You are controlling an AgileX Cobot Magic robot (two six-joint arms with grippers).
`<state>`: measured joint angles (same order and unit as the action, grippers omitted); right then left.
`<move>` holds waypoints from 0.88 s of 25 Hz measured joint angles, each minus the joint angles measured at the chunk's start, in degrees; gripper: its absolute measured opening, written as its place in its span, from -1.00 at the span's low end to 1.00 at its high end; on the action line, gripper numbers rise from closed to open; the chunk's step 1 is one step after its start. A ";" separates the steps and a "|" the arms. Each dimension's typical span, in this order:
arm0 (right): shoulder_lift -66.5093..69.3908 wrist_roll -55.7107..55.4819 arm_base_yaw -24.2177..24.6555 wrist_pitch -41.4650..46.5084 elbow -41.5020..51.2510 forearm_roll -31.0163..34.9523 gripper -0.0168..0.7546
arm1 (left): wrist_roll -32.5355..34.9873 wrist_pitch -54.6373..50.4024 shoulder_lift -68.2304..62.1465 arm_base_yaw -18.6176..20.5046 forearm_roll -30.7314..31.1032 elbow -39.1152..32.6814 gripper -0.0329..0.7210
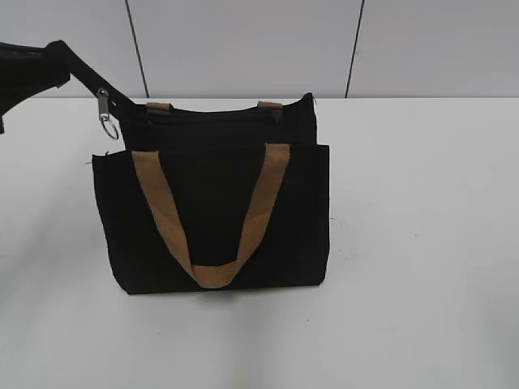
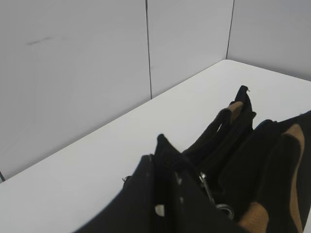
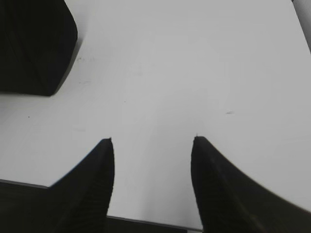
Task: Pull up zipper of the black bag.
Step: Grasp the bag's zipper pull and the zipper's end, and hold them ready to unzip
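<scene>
The black bag (image 1: pixel 211 219) stands upright mid-table, its tan handle (image 1: pixel 162 211) hanging down the front. The zipper (image 1: pixel 211 113) runs along the top edge. My left gripper (image 1: pixel 66 58) is at the upper left, above the bag's left top corner, and is shut on a black fabric strip that runs from that corner. The silver metal pull tab (image 1: pixel 104 109), with a ring, hangs free from the strip just below the jaws. In the left wrist view the shut jaws (image 2: pixel 164 156) pinch black fabric, with the pull tab (image 2: pixel 211 191) beside them. My right gripper (image 3: pixel 153 141) is open and empty over bare table.
The white table (image 1: pixel 422 243) extends around the bag, with grey wall panels behind it. A bottom corner of the bag (image 3: pixel 34 43) shows at the upper left of the right wrist view. The right arm is out of the exterior view.
</scene>
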<state>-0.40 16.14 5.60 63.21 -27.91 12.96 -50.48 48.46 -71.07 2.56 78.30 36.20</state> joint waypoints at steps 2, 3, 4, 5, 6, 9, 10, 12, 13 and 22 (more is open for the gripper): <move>0.00 1.65 0.00 -0.06 0.00 1.17 0.08 | 0.00 -0.06 0.00 0.00 0.05 0.00 -0.85; 0.24 2.74 0.00 -0.06 0.00 2.22 0.08 | 0.00 -0.06 0.00 0.00 0.05 0.00 -0.85; 0.90 4.28 0.00 -0.06 -0.07 3.71 0.08 | 0.00 -0.10 0.00 0.00 0.05 0.00 -0.85; 2.25 5.96 0.00 -0.20 -0.25 5.23 0.08 | 0.00 -0.10 0.00 0.00 0.05 0.00 -0.85; 3.93 7.40 0.00 -0.37 -0.56 7.33 0.08 | 0.00 -0.10 0.00 0.00 0.05 0.00 -0.85; 9.35 11.73 0.00 -2.35 -1.61 14.22 0.08 | 0.00 -0.10 0.00 0.00 0.05 0.00 -0.85; 11.23 12.24 0.00 -3.09 -1.90 16.58 0.08 | 0.00 -0.10 0.00 0.00 0.05 0.00 -0.85; 14.48 12.82 0.00 -4.26 -2.01 20.57 0.08 | 0.00 -0.17 0.00 0.00 0.05 0.00 -0.85; 16.10 13.18 0.00 -4.40 -2.01 22.30 0.08 | 0.00 -0.17 0.00 0.00 0.05 0.00 -0.85; 23.87 25.63 0.00 -6.65 -2.01 34.96 0.08 | 0.00 -0.34 0.06 0.00 0.05 0.00 -0.85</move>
<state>23.47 41.76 5.60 56.55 -29.92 47.92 -50.48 48.12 -71.00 2.56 78.35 36.20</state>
